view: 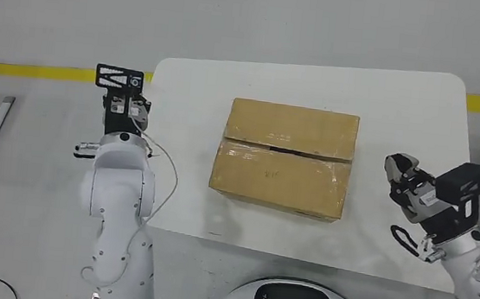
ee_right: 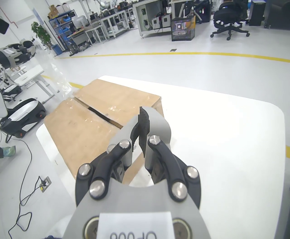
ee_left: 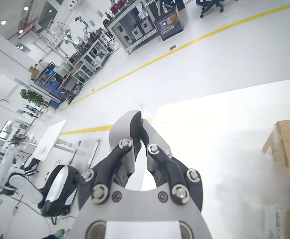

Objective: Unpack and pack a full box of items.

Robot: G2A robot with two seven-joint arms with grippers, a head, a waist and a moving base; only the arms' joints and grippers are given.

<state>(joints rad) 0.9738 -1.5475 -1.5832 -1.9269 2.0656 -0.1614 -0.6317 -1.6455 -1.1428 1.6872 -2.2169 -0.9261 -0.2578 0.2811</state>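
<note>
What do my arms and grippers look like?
The left arm and right arm are glossy white with black wrist sections; a thin cable trails off the left one. The left gripper and right gripper share grey fingers, black ribbed pads, black links, silver bolts.

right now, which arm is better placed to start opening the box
Right, I'd say. The right claw points at the box and hangs over the table close beside it; the left claw sits by the table's edge, farther off.

Top view looks down; wrist views low, oblique; all share box (view: 284, 158).
</note>
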